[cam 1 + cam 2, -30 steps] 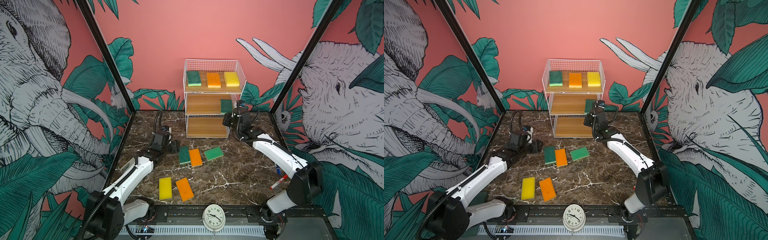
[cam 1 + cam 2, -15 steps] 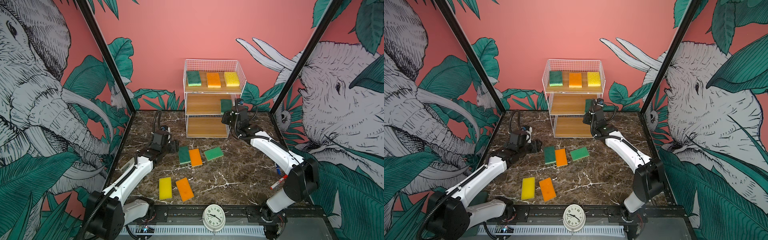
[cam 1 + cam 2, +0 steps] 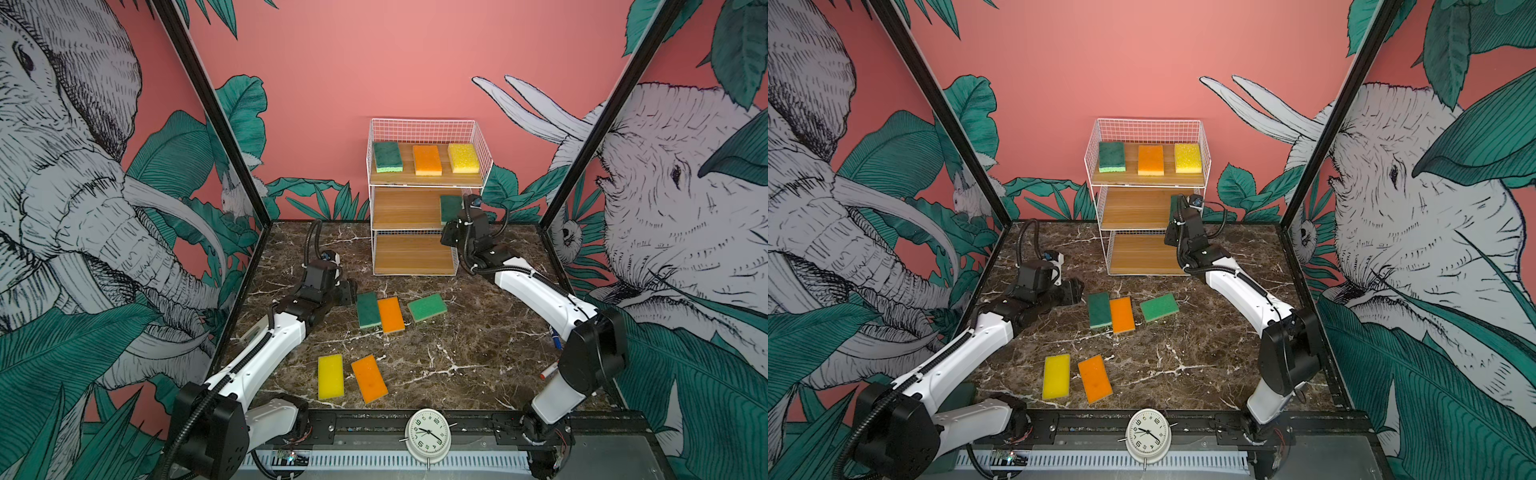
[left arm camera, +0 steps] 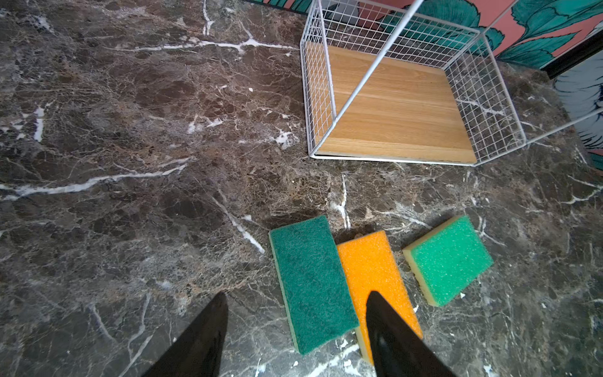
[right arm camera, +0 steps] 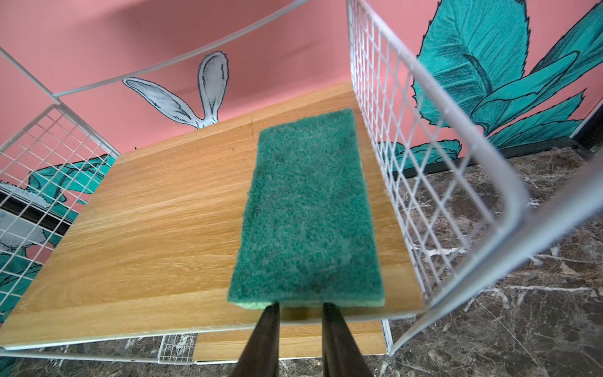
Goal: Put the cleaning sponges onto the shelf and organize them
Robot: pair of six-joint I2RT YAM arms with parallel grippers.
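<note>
One fuzzy green rectangular sponge (image 5: 306,212) at closed right hand (image 5: 300,308); left hand (image 4: 297,293) open.

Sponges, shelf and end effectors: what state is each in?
shelf: upright, bottom board bare.
top-board sponges: three, flat.
middle-board green sponge: flat, scourer up.
tabletop sponges: five, loose, flat.
left end effector: open, empty.
right end effector: shut, at that sponge's edge.

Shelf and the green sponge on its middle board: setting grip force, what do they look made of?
Shelf: white wire grid, likely coated metal; boards show wood grain, possibly laminate. Sponge: fuzzy fibre pad over paler foam, visible at its front edge.
</note>
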